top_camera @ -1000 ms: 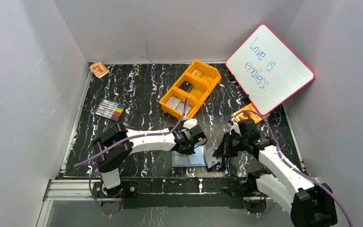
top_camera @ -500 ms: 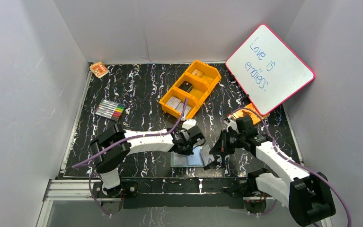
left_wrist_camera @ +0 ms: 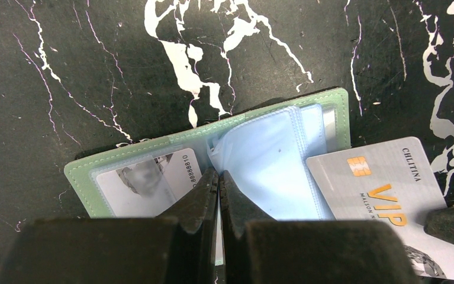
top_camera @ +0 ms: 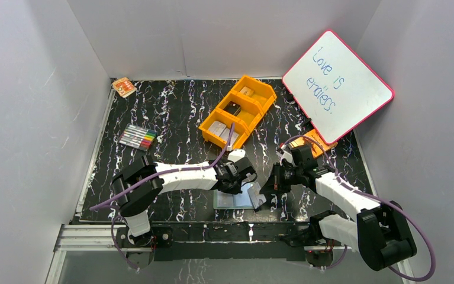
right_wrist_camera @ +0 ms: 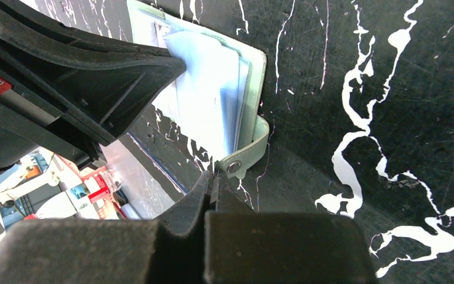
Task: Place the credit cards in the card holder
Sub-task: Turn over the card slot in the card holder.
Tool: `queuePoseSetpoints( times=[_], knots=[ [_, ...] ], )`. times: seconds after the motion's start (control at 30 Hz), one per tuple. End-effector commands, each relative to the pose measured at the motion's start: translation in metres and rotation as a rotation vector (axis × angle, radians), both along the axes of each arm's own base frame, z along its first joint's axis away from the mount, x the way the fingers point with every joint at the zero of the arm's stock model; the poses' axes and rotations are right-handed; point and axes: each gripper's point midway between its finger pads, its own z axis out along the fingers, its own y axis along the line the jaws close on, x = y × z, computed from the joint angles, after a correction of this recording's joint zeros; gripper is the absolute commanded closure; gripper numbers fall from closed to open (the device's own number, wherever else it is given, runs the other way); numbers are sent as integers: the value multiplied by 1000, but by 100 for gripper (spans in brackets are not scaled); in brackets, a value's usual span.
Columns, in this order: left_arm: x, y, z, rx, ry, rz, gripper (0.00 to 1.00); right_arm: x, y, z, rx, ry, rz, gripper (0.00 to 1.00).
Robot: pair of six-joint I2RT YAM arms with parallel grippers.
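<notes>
- Black marbled table [top_camera: 171, 112]: left gripper [left_wrist_camera: 218, 177], jaws closed, pins card holder [left_wrist_camera: 153, 145] open
- Pinched in right gripper [right_wrist_camera: 212, 180], silver card [left_wrist_camera: 384, 195] could miss the pocket [left_wrist_camera: 260, 154] if angled, and buckle

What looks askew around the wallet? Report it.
The VIP card lies tilted across the right-hand corner of the wallet, overlapping its edge, outside every pocket and not square with it. The right hand is shut on the card's edge. Nothing else there stands out.
</notes>
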Motion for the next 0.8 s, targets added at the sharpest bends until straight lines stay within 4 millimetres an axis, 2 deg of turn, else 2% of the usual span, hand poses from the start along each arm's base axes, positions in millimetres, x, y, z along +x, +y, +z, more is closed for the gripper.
queuePoseSetpoints(
  times=[0.0, 0.37, 0.77],
  knots=[
    [-5, 18, 4, 45, 5, -8, 100, 5, 5, 4, 23, -44, 28, 100],
    [-5, 18, 5, 44, 2, -9, 100, 2, 3, -8, -9, -18, 27, 100],
    [-6, 21, 6, 43, 0, -10, 100, 11, -5, -13, -74, -56, -23, 100]
  ],
)
